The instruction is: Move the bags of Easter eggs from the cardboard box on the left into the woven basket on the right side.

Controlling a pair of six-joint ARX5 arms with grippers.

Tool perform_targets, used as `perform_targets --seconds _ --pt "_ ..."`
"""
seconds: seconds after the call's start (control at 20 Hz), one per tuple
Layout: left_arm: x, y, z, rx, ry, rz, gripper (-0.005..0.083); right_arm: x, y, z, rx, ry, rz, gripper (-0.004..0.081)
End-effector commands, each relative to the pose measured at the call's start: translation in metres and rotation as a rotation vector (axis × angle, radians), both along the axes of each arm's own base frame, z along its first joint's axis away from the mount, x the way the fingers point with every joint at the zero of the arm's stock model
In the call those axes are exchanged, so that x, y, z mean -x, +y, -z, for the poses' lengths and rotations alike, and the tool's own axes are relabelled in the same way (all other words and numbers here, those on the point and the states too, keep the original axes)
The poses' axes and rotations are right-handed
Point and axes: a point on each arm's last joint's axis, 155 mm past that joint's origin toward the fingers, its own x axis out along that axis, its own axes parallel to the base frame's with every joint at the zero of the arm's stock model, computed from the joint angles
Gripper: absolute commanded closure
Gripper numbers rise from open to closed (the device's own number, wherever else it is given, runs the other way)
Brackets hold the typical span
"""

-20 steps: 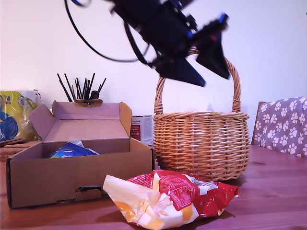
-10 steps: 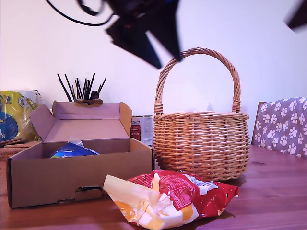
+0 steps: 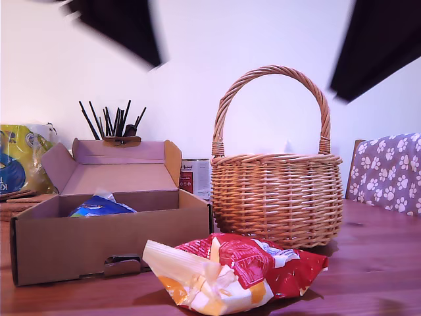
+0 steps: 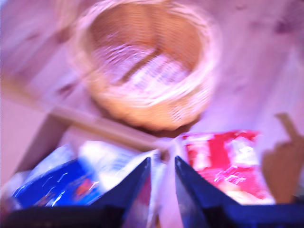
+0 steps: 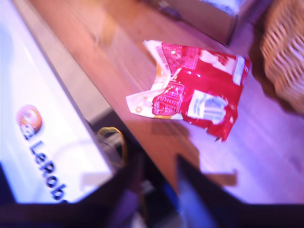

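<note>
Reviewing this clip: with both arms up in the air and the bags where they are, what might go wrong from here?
1. The crinkly red-white-yellow foil bag lies on the wooden table, outside both the brown cardboard box and the round wicker basket; it looks close to the table's edge in the second wrist view, so a clumsy grasp may push it off.
2. The basket's tall arched handle could catch a descending end effector.
3. The shiny blue bag sits low behind the box wall, awkward to reach.

Box on the exterior view's left, basket on its right, one bag before them

The cardboard box (image 3: pixel 99 230) stands just beside the woven basket (image 3: pixel 276 197); a smaller bag (image 3: pixel 99 206) lies in the box. The large bag (image 3: pixel 233 271) lies on the table (image 3: pixel 375 276), nearer the camera than both.
</note>
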Motion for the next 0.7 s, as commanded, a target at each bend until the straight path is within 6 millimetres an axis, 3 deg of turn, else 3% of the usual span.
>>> perform_targets --seconds 0.0,0.1,0.25,0.4,0.65 --pt "-0.006 0.008 0.025 -0.018 0.028 -0.006 0.0652 0.001 0.003 0.009 0.071 -0.037 -0.072 0.0231" --pt "-0.012 0.016 0.032 0.006 0.041 -0.022 0.0639 0.003 0.003 0.027 0.172 -0.049 -0.13 0.0154" --pt "-0.02 0.021 0.031 0.019 0.029 -0.039 0.0639 -0.001 0.018 0.05 0.226 -0.039 -0.166 0.0113" --pt "-0.035 0.033 0.028 0.039 0.011 -0.078 0.0638 -0.013 0.039 0.074 0.239 -0.038 -0.186 0.0111" --pt "-0.044 0.045 0.029 0.066 0.029 -0.106 0.0638 -0.032 0.059 0.107 0.251 -0.039 -0.185 0.0111"
